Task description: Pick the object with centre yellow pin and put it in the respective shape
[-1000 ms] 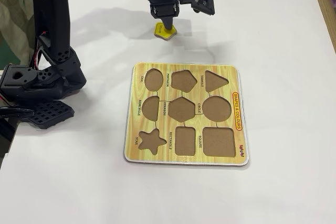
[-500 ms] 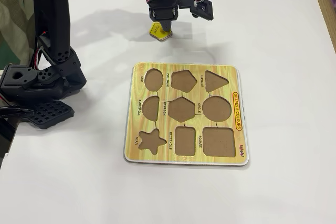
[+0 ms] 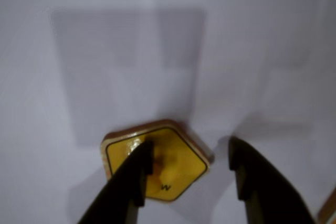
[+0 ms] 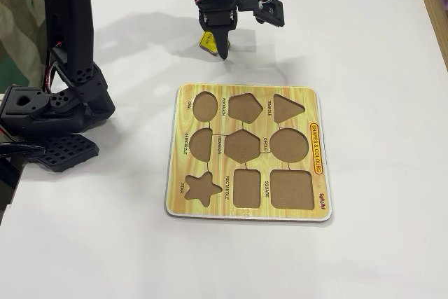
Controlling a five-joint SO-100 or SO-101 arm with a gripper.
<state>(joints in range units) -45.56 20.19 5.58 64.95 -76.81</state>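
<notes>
Table point(image 4: 378, 40): plain white surface carrying everything.
Shape board point(image 4: 318, 146): yellow wooden puzzle board with nine hollow cut-outs; the landmark, lying flat mid-table in the fixed view.
Arm base point(image 4: 52, 106): black, left of the board.
Gripper point(image 3: 190, 169): just beyond the board's far edge, pointing down; jaws partly open, holding nothing.
Left finger point(image 3: 134, 174): overlaps the piece's centre in the wrist view; contact unclear.
Yellow pentagon piece point(image 3: 178, 163): flat on the table beyond the board's far edge, under the gripper, outside every cut-out.
</notes>
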